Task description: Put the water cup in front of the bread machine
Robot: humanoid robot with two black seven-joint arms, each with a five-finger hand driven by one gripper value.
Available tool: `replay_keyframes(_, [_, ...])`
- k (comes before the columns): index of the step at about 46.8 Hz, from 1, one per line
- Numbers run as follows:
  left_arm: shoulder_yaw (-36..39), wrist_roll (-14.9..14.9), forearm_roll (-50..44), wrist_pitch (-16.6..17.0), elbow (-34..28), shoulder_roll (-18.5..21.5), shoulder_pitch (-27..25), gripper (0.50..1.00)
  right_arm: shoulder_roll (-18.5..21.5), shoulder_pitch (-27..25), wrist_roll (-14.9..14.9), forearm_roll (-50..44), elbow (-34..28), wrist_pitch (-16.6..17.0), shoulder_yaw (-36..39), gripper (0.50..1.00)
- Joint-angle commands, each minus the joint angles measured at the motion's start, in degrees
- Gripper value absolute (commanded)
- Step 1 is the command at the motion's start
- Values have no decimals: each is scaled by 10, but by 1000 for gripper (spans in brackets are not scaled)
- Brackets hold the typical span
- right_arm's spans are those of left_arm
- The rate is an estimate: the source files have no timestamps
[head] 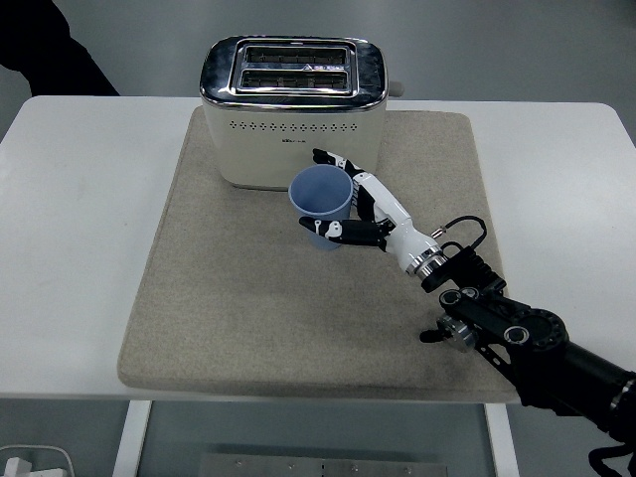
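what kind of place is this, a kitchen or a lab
Likely a robot test lab, not a kitchen: a toaster and blue cup staged on a grey mat atop a plain white table.

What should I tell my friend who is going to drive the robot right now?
Right hand: fingers open around the blue water cup, now let go.
Left hand: out of sight.
Cup: upright on the beige mat, just in front of the bread machine, toward its right side.
Done: the cup is at its spot.
Left: probably just pull the hand back without tipping the cup.
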Motion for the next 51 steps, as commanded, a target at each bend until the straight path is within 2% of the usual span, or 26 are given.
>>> replay_keyframes(1, [0,0,0,0,0,0,0,1000,0,-1,0,0,1,0,-8,926])
replay_keyframes(51, [0,0,0,0,0,0,1,1000,0,-4,0,15,1,7,-2,926])
